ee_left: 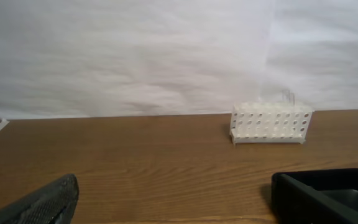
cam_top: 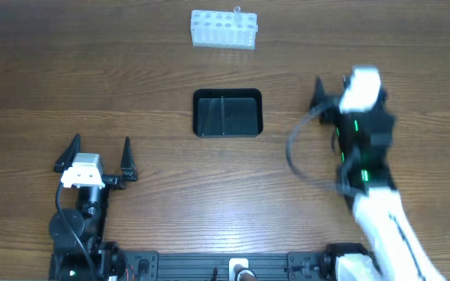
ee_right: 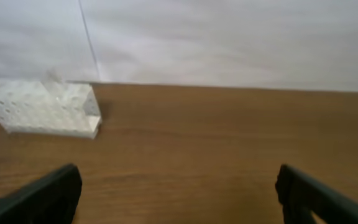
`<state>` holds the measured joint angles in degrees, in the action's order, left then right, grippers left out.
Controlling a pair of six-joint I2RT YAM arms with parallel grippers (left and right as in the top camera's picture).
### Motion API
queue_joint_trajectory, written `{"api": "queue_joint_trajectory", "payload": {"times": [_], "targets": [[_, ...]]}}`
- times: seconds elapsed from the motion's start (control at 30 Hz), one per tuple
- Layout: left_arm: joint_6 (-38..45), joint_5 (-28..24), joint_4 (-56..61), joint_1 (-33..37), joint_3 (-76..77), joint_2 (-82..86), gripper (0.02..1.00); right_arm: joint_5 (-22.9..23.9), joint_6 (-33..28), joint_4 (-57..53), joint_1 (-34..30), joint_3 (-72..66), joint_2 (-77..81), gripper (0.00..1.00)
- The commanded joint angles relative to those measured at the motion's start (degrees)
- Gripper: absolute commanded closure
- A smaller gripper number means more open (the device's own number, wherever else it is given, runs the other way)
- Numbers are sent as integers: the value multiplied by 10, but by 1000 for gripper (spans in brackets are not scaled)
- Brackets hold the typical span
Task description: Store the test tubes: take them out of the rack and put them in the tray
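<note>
A white test tube rack (cam_top: 223,29) stands at the far middle of the table, and one clear tube (cam_top: 237,11) sticks up at its right end. The rack (ee_left: 271,124) and that tube (ee_left: 288,96) also show in the left wrist view. A black tray (cam_top: 227,113) lies in the middle of the table; a thin pale line runs down its inside, and I cannot tell whether it is a tube or a divider. My left gripper (cam_top: 100,144) is open near the front left, holding nothing. My right gripper (ee_right: 179,199) is open to the right of the tray, facing the white wall.
Bare wooden tabletop (cam_top: 92,70) surrounds the rack and tray. A white wall (ee_left: 135,50) backs the table's far edge. The right arm's black cable (cam_top: 295,152) loops over the table beside the tray.
</note>
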<state>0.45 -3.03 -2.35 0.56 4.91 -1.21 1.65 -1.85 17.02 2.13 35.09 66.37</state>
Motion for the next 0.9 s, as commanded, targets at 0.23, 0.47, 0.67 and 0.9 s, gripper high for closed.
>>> {"api": "queue_joint_trajectory", "payload": {"times": [0.23, 0.47, 0.67, 0.9], "targets": [[8, -6, 1, 3, -3, 5, 18, 15, -5, -21, 145, 255, 260, 9], [8, -6, 1, 3, -3, 5, 18, 151, 35, -100, 242, 391, 376, 9], [8, -6, 1, 3, -3, 5, 18, 226, 132, -207, 260, 517, 468, 9], [8, -6, 1, 3, -3, 5, 18, 227, 152, -266, 258, 643, 559, 20]]}}
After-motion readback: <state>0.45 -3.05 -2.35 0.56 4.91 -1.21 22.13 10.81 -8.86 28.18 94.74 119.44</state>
